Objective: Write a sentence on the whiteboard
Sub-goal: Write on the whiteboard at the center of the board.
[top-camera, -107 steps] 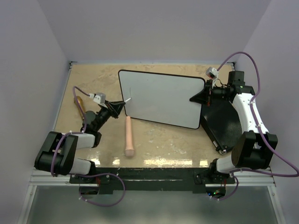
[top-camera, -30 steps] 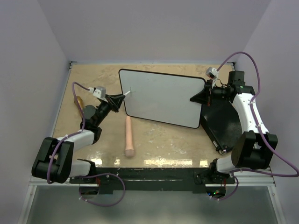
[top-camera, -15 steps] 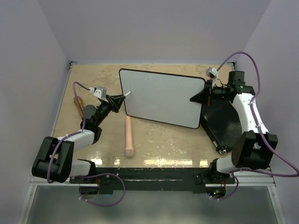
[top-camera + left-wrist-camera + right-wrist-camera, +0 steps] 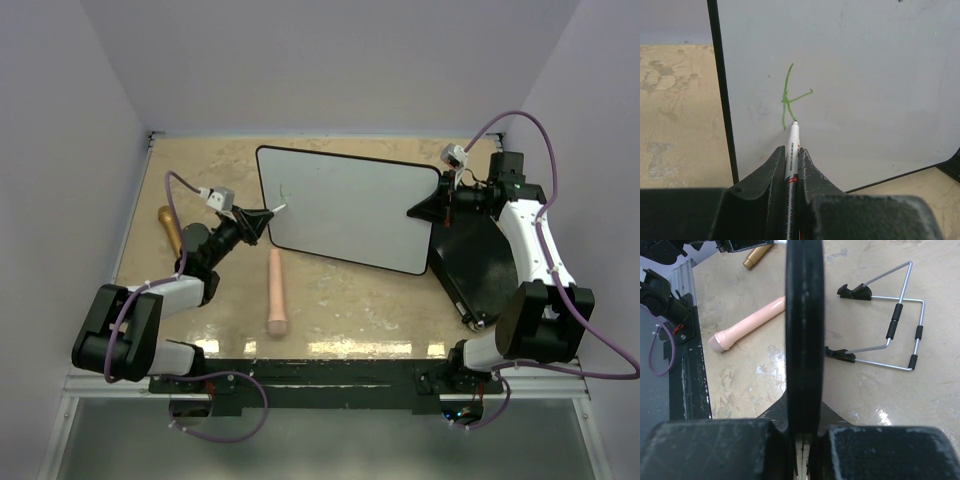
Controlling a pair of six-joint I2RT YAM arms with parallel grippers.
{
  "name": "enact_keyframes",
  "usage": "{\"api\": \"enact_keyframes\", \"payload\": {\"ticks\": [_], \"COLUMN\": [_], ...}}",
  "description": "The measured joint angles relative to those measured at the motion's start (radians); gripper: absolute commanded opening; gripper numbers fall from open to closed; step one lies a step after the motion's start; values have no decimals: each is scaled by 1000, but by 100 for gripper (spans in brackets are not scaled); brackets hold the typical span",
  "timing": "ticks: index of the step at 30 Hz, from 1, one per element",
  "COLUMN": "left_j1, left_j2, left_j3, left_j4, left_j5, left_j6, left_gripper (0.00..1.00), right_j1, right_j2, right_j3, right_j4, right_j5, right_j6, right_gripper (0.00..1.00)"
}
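The whiteboard stands tilted on the table; it fills the left wrist view. My left gripper is shut on a white marker, with its tip touching the board near the left rim. Of the sentence, only a green letter "k" shows, just above the tip. My right gripper is shut on the board's right edge, seen as a black bar in the right wrist view, between my fingers.
A pink cylinder lies in front of the board and also shows in the right wrist view. A gold-brown handle lies at the left. A black flat case lies under my right arm. A wire stand sits behind the board.
My left gripper has moved the marker tip a little right and down along the board's left part. The right gripper has stayed on the board's edge.
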Motion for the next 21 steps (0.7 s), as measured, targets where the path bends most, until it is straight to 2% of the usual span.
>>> {"api": "enact_keyframes", "payload": {"ticks": [16,21], "left_j1": [-1,-1], "left_j2": [-1,-51], "left_j3": [3,2], "left_j4": [-23,-43], "left_j5": [27,36], "left_j6": [-2,-2], "left_gripper": [0,0], "right_j1": [0,2], "right_j2": [0,0], "right_j3": [0,0], "right_j4": [3,2], "right_j5": [0,-1], "right_j6": [-3,-6], "right_gripper": [0,0]}}
